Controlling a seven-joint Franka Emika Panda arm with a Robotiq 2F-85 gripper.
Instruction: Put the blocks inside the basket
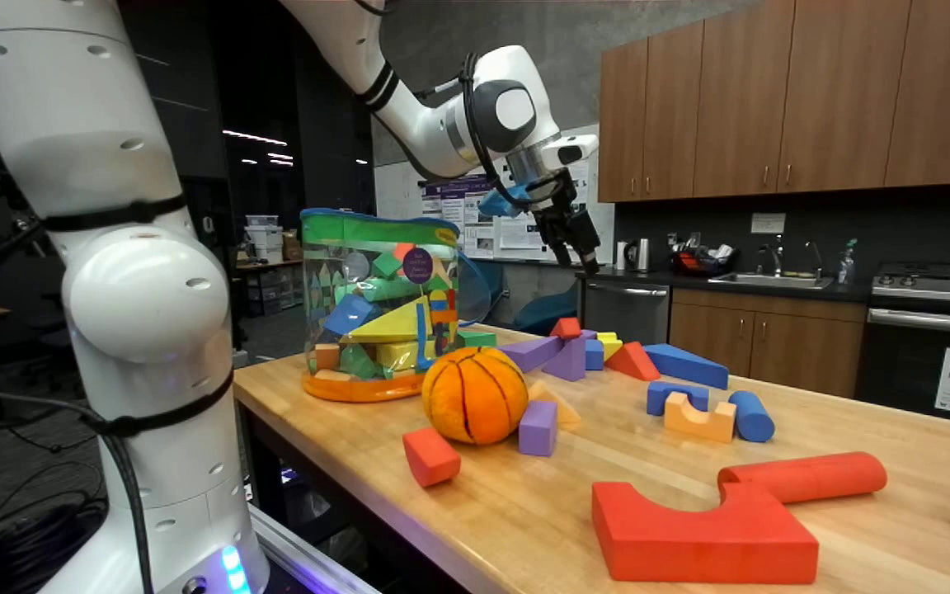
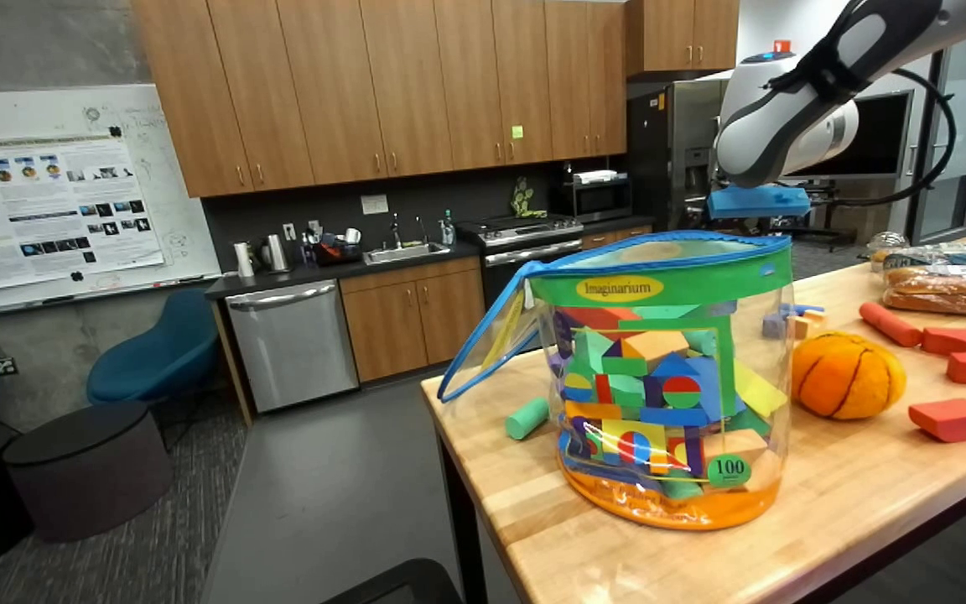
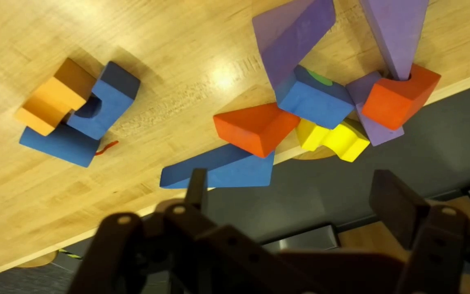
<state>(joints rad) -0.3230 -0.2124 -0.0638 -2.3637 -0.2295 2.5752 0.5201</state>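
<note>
The clear basket stands upright on the table, its green upper band point(image 1: 376, 233) point(image 2: 693, 283) in both exterior views. Its lid hangs open, and many blocks lie inside. My gripper point(image 1: 576, 260) is open and empty, high above the table's far edge. In the wrist view its fingers point(image 3: 290, 179) are wide apart with nothing between them. Beyond them lie a red wedge point(image 3: 251, 126), a yellow arch point(image 3: 333, 139), a blue block point(image 3: 316, 100), a long blue wedge point(image 3: 235, 167) and purple wedges point(image 3: 296, 36). An orange arch point(image 1: 698, 419) and a blue cylinder point(image 1: 751, 417) lie farther off.
An orange ball point(image 1: 475, 396) sits beside the basket. A red block point(image 1: 430, 456), purple block point(image 1: 538, 429) and large red arch point(image 1: 704, 536) lie nearer the front. A green cylinder point(image 2: 527, 418) lies by the basket near the edge. Packaged bread point(image 2: 948, 285) is at the table's far end.
</note>
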